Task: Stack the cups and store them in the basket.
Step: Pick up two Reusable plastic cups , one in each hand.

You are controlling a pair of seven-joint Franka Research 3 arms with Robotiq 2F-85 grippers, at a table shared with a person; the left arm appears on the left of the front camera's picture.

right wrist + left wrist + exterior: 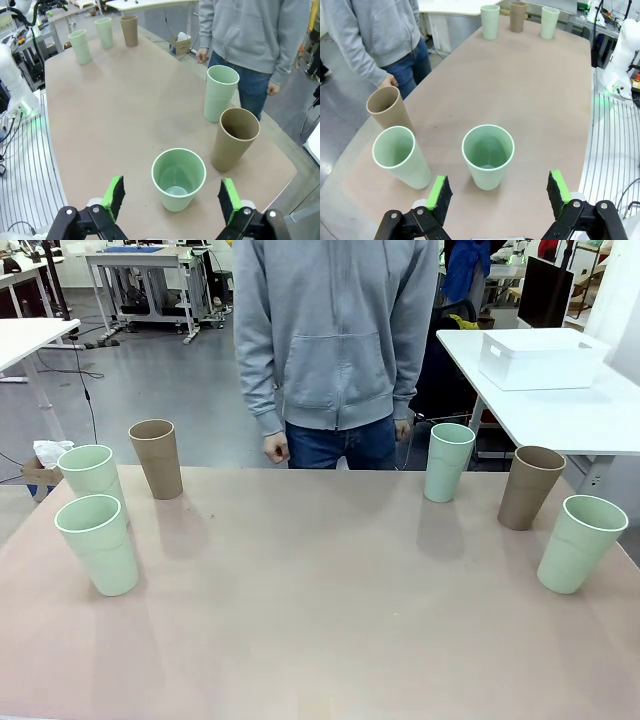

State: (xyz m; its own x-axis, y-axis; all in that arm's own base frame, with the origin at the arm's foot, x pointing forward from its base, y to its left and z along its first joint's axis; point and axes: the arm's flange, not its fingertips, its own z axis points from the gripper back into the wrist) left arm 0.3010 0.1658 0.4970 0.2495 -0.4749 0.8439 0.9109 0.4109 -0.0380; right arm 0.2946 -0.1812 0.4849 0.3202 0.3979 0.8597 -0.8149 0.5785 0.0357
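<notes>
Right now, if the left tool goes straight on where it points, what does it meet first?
Likely the pale mint green plastic tumbler standing upright ahead of the open left tool; depth is unclear.

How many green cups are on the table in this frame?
4. Robot's left side: front left green cup, back left green cup just behind it. Right side: outer right green cup nearer the robot, inner right green cup farther back. None seems hidden.
</notes>
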